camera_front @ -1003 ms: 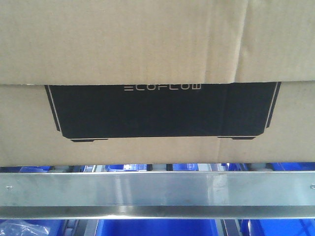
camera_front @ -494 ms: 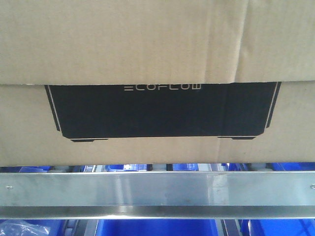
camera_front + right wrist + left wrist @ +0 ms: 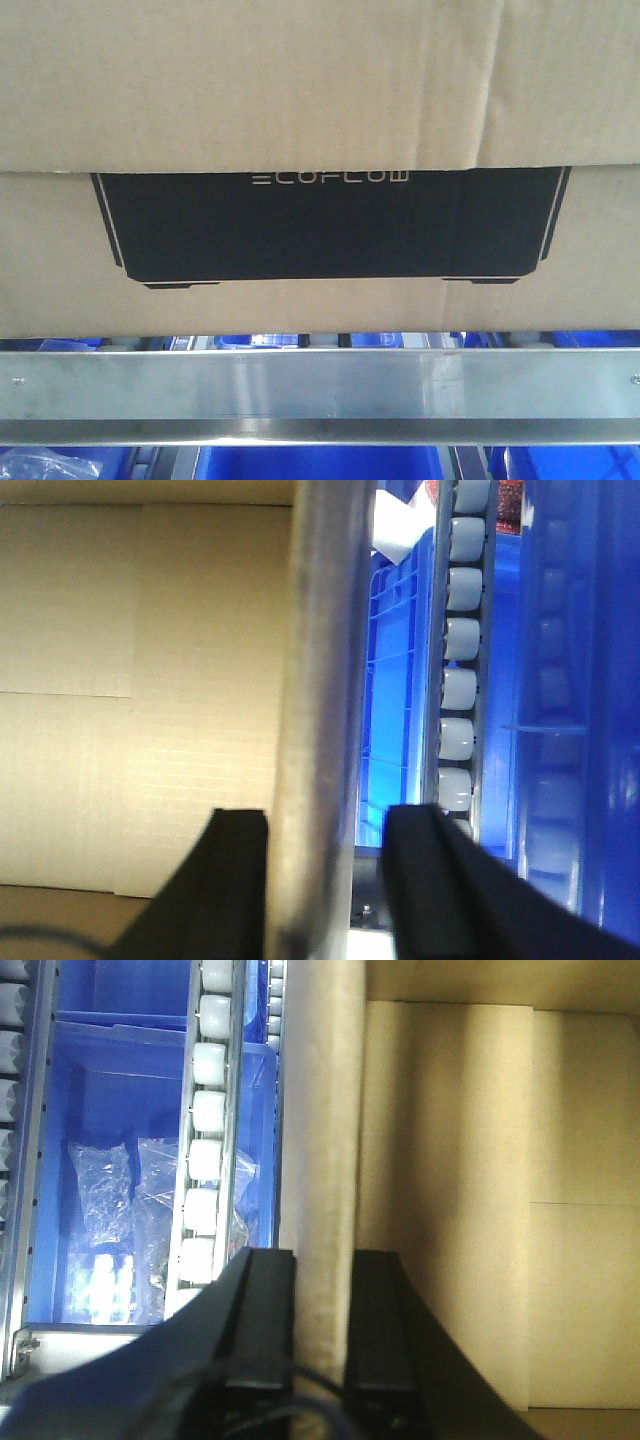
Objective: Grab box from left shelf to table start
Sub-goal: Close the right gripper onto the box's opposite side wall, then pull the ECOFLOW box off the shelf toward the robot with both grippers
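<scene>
A brown cardboard box point(image 3: 300, 80) with a black ECOFLOW print fills the front view, resting above a metal shelf rail point(image 3: 320, 395). In the left wrist view my left gripper point(image 3: 320, 1330) is shut on the box's upright side wall point(image 3: 320, 1160), one black finger on each face; the box's open inside point(image 3: 470, 1210) is to the right. In the right wrist view my right gripper point(image 3: 330, 880) straddles the box's other side wall point(image 3: 325, 680). The left finger point(image 3: 235, 880) touches the wall, while the right finger point(image 3: 430, 880) stands apart with a gap. The box's inside point(image 3: 140, 700) is to the left.
Blue plastic bins point(image 3: 120, 1160) with clear bagged parts point(image 3: 110, 1230) sit under white roller tracks point(image 3: 205, 1140) left of the box. More blue bins point(image 3: 400, 680) and rollers point(image 3: 460, 660) lie to its right. Blue bins point(image 3: 320, 465) show below the rail.
</scene>
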Tool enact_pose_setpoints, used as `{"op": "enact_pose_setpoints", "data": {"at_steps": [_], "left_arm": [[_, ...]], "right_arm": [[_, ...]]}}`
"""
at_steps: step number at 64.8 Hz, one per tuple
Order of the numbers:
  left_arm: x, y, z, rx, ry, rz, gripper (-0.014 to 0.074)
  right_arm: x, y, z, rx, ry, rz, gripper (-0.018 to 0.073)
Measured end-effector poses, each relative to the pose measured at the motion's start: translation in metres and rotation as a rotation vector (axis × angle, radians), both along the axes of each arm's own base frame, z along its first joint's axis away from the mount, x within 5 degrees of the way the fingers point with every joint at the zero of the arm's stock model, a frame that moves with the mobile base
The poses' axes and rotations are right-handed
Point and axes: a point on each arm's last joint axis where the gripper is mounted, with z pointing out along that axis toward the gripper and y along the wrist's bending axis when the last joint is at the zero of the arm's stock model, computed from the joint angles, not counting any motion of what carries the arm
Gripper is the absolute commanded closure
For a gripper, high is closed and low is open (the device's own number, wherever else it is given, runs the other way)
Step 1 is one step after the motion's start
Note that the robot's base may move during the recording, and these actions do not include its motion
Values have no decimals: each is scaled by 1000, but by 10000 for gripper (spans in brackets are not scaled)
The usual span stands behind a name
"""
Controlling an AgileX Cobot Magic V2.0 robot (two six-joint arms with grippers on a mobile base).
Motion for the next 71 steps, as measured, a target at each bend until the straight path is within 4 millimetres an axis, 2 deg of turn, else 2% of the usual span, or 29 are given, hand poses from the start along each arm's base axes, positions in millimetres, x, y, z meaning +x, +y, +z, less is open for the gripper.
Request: {"op": "enact_pose_setpoints", "data": {"at_steps": [14, 18, 71], "left_arm": [[0, 0, 0, -3, 1, 0, 699], [0, 0, 0, -3, 1, 0, 699], [0, 0, 0, -4, 2, -1, 699]], "right_arm": [[0, 0, 0, 0, 0, 0, 522], [0, 0, 0, 0, 0, 0, 502], [0, 0, 0, 2, 1, -1, 504]]}}
